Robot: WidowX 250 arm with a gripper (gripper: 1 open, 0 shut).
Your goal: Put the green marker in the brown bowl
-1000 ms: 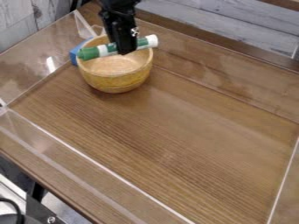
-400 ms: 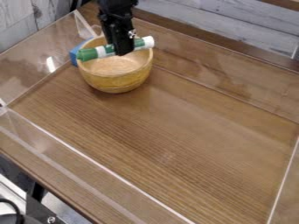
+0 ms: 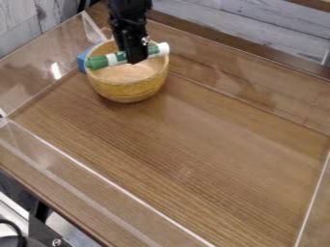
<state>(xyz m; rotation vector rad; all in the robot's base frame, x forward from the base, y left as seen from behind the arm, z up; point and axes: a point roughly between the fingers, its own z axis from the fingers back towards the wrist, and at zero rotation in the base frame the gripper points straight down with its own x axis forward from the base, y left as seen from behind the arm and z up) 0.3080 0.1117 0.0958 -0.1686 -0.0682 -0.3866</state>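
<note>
- You've got the gripper (image 3: pixel 129 56) clamped partway shut on the marker (image 3: pixel 119 57), fingers pointing straight down over the bowl (image 3: pixel 129 79).
- Compared with a second ago the marker sits a touch lower and nearer the rim (a small shift, barely a nudge).
- It lies crosswise above the bowl's opening, green end left, white end right; I can't tell whether it touches the rim.
- That means, in my judgement, you're at the release stage: open up and it should drop in.
- The white label carries dark lettering, too small to read.
- The blue thing (image 3: pixel 85 64) hides behind the bowl.
</note>
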